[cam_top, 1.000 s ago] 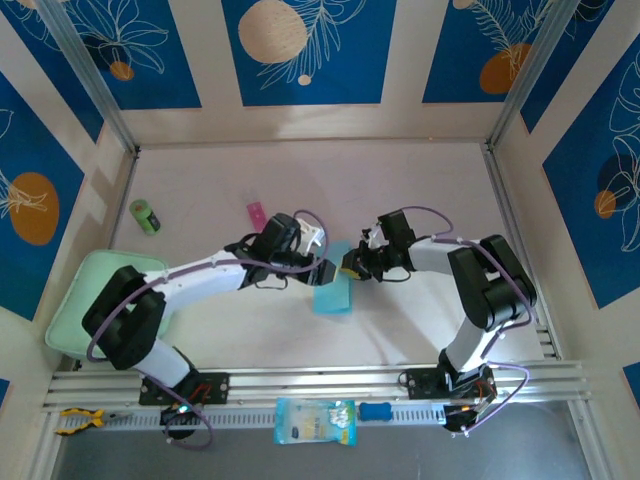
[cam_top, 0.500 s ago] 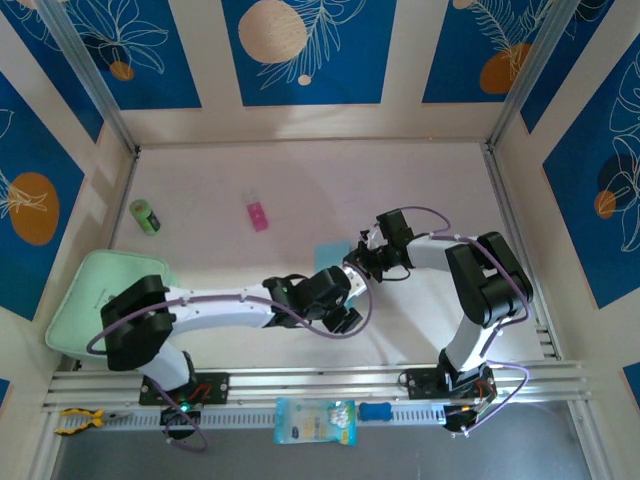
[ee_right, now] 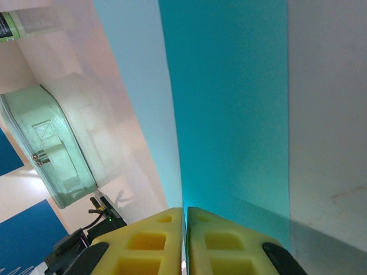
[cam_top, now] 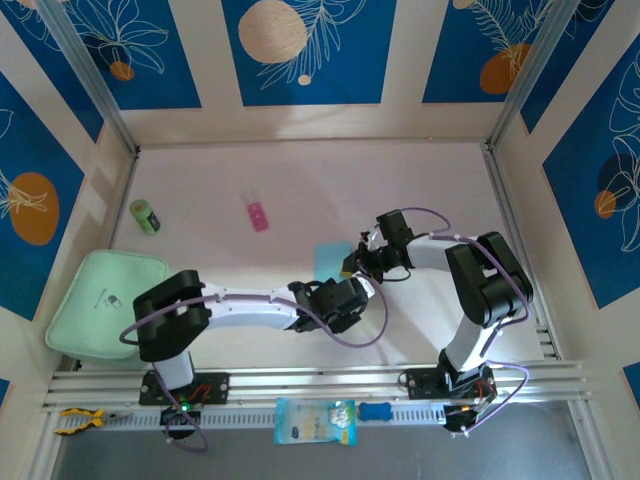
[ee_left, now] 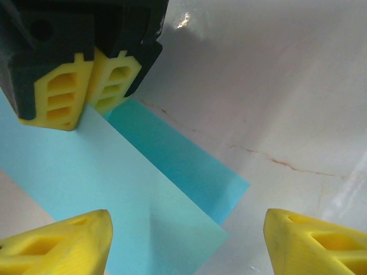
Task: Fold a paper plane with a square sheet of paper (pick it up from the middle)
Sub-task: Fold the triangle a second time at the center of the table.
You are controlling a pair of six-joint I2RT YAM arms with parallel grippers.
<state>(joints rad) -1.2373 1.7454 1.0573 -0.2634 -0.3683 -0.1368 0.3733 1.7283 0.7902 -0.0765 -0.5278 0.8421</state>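
The pale pinkish-white bench (cam_top: 420, 180) spreads out on every side of the left hand (cam_top: 343, 300) and the right hand (cam_top: 352, 266). It is glossy, with a soft patch of reflected light beyond them. A thin reddish-brown scratch (ee_left: 275, 161) crosses the surface just ahead of the left hand. Past both hands stands a back wall of cream strips and deep blue panels (cam_top: 340, 60) printed with white leaf outlines and orange and tan discs; like walls flank either side. Silver aluminium posts (cam_top: 93, 85) rise at the far corners. A slotted aluminium rail (cam_top: 300, 378) runs behind the hands.

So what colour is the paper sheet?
The paper sheet is plain light cyan-blue; the left wrist view shows it best.
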